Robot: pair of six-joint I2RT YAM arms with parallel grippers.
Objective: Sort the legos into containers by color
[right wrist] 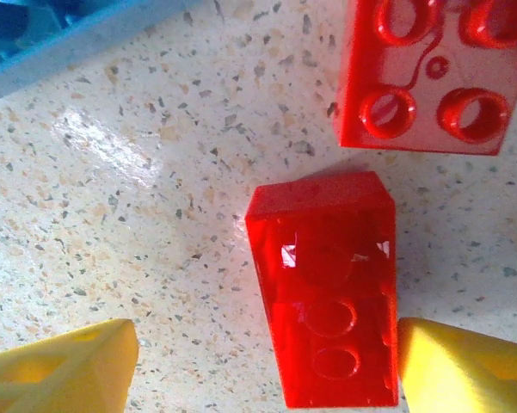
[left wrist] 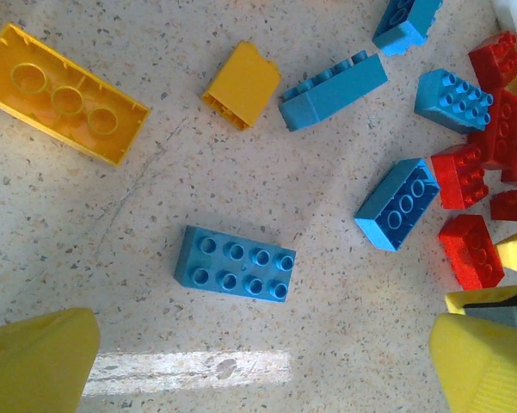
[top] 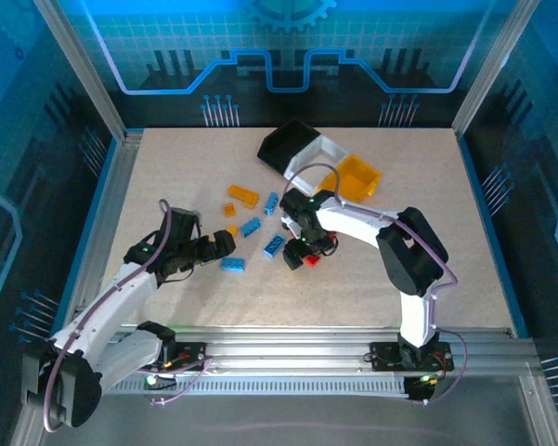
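Observation:
A blue eight-stud lego point(left wrist: 235, 262) lies flat just ahead of my left gripper point(left wrist: 262, 370), which is open with bare table between its yellow fingers point(left wrist: 34, 361). In the top view this gripper point(top: 227, 243) hangs beside that blue lego point(top: 232, 265). My right gripper point(right wrist: 267, 370) is open around a red lego point(right wrist: 327, 292) lying hollow side up. The right finger point(right wrist: 464, 366) touches its side and the left finger stands well apart. In the top view the right gripper point(top: 306, 251) is down over the red legos point(top: 312, 261). The black point(top: 288, 144), white point(top: 323, 151) and yellow-orange point(top: 357, 177) containers stand at the back.
A second red lego point(right wrist: 426, 73) lies just beyond the framed one, and a blue one point(right wrist: 60, 43) to the far left. Yellow point(left wrist: 64, 103) and blue point(left wrist: 331, 90) legos and a red cluster point(left wrist: 464, 176) lie ahead of the left gripper. More legos point(top: 252, 227) dot the middle.

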